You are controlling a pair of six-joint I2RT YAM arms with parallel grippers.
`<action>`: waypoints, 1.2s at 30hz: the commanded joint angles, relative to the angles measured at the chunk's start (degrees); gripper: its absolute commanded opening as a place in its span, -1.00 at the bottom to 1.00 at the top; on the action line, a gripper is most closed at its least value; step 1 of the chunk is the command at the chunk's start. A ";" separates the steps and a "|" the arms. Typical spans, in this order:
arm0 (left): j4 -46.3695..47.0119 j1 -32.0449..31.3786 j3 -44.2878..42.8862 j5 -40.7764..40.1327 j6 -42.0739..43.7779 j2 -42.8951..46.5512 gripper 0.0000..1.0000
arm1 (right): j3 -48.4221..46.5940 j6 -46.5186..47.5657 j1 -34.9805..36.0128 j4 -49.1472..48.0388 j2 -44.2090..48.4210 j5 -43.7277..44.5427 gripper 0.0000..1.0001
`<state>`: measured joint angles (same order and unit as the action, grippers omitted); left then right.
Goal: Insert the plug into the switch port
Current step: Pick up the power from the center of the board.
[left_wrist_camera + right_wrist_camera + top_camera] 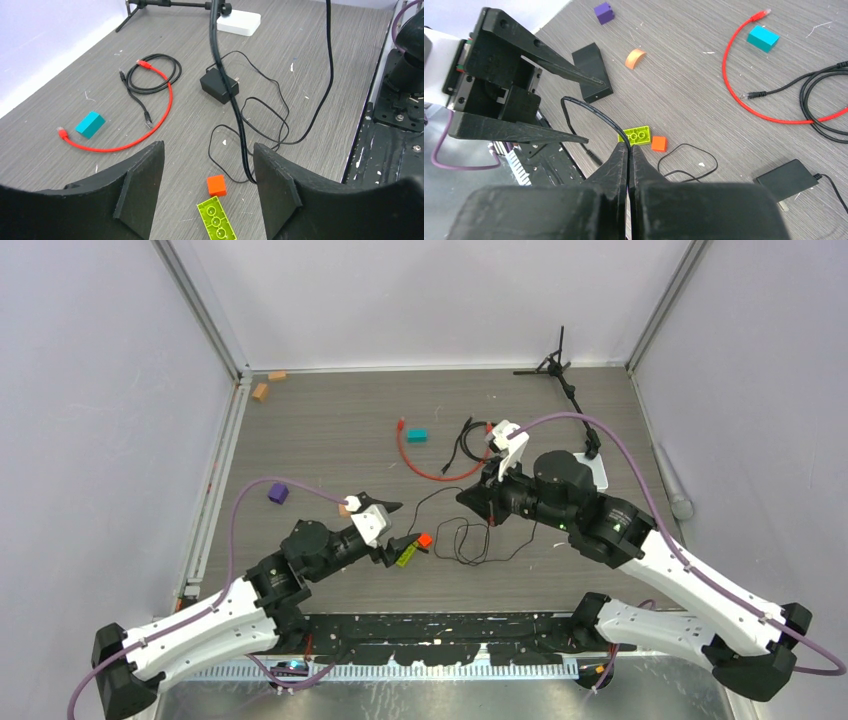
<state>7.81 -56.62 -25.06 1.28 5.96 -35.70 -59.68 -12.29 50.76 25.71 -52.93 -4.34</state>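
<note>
The plug (62, 132) was a small black connector tip, the same colour as its thin black cable. It hung above the grey desk (310, 150), close to the left gripper's jaws. Left gripper (207, 147): jaws spread, empty, above a green brick (216, 220) and an orange cube (216, 185). Right gripper (628, 146): pressed together, pinching a thin black wire (574, 107).

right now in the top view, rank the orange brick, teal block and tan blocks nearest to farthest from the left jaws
1. orange brick, near middle
2. teal block, centre, farther back
3. tan blocks, far left corner
</note>
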 commanded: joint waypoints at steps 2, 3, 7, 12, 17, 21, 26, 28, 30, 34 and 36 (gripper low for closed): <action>6.70 -0.16 1.39 -2.28 -1.99 1.89 0.32 | -2.01 -2.37 -0.14 -3.78 2.46 -0.49 -0.99; 6.95 -0.15 1.60 -2.43 -2.13 1.88 0.30 | -2.02 -2.57 -0.14 -4.02 2.63 -0.64 -0.99; 8.61 -0.16 2.00 -1.57 -2.76 1.53 0.16 | -2.19 -3.38 -0.19 -4.81 3.08 -1.21 -0.99; 11.50 -0.11 2.08 2.47 -3.74 -0.51 0.00 | -2.22 -4.56 -0.15 -5.94 3.48 -2.15 -0.99; 12.75 -0.16 1.55 4.71 -4.70 -3.11 -0.32 | -2.28 -5.07 -0.14 -6.04 4.06 -2.19 -0.99; 10.76 -0.13 0.76 5.05 -5.08 -3.47 -0.85 | -2.26 -4.90 -0.09 -4.88 5.20 -0.84 -0.99; 0.01 -0.16 -3.79 2.10 -3.61 -2.32 -1.00 | -3.00 0.94 -0.14 3.17 6.85 3.96 -0.65; -6.82 -0.15 -7.57 0.47 -2.36 -3.19 -1.00 | -3.27 3.33 -0.14 5.69 7.75 4.16 -0.22; -15.75 -0.15 -13.03 0.47 -0.94 -5.39 -1.00 | -3.77 5.80 -0.14 6.84 8.91 3.59 -0.01; -29.78 -0.14 -22.85 4.18 2.61 -12.06 -1.00 | -6.24 11.16 -0.13 8.07 9.75 -1.51 0.21; -36.00 -0.16 -27.51 6.13 4.16 -15.40 -1.00 | -8.19 13.93 -0.14 9.07 8.67 -5.47 0.26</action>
<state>-11.86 -56.62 -44.88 3.92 5.72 -46.35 -62.61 -6.04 50.74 33.61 -44.10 -3.42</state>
